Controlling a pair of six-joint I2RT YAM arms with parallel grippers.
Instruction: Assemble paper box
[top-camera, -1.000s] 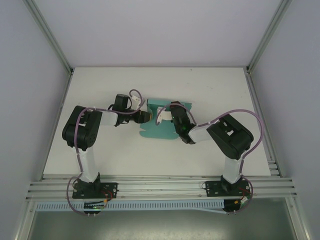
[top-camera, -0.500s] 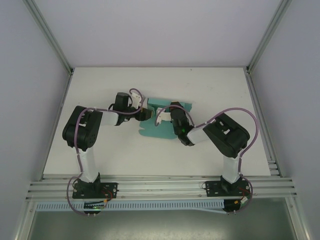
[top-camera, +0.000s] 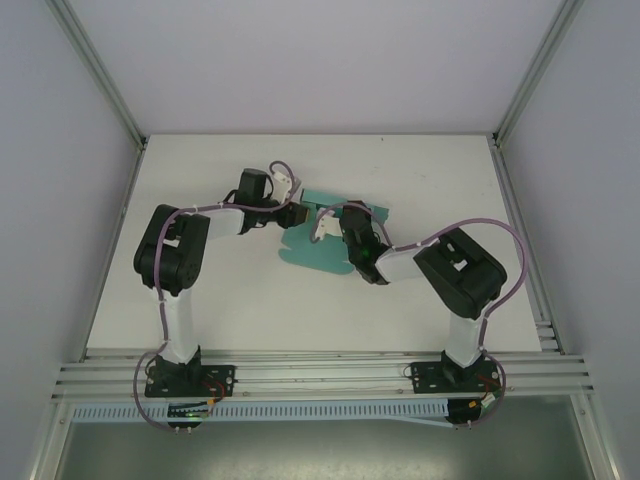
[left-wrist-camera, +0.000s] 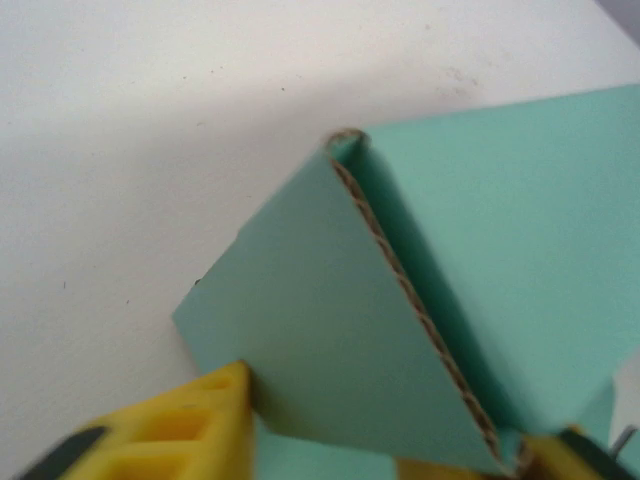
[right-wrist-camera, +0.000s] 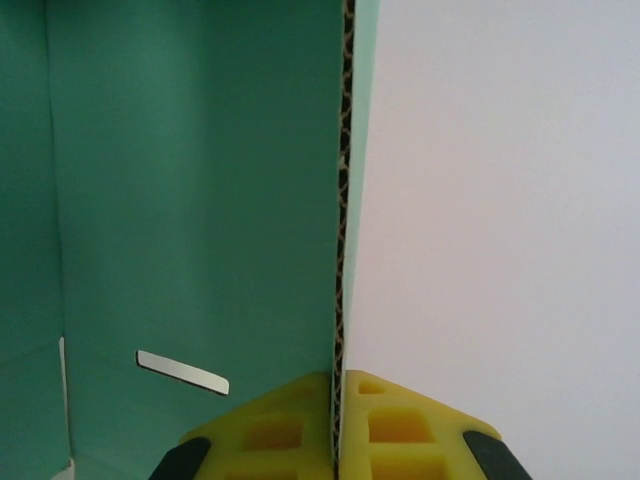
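My left arm has stretched farther out than a second ago. The paper box (top-camera: 318, 250), a teal die-cut sheet of corrugated card, now lies skewed mid-bench (top-camera: 200, 300) between both wrists. On the left gripper (left-wrist-camera: 385, 440) the jaws are spread, with a raised flap (left-wrist-camera: 340, 320) standing between them and one finger (left-wrist-camera: 190, 430) touching its face. On the right gripper (right-wrist-camera: 337, 420) the jaws pinch the fluted edge of an upright panel (right-wrist-camera: 200, 200), near a narrow slot (right-wrist-camera: 182, 372).
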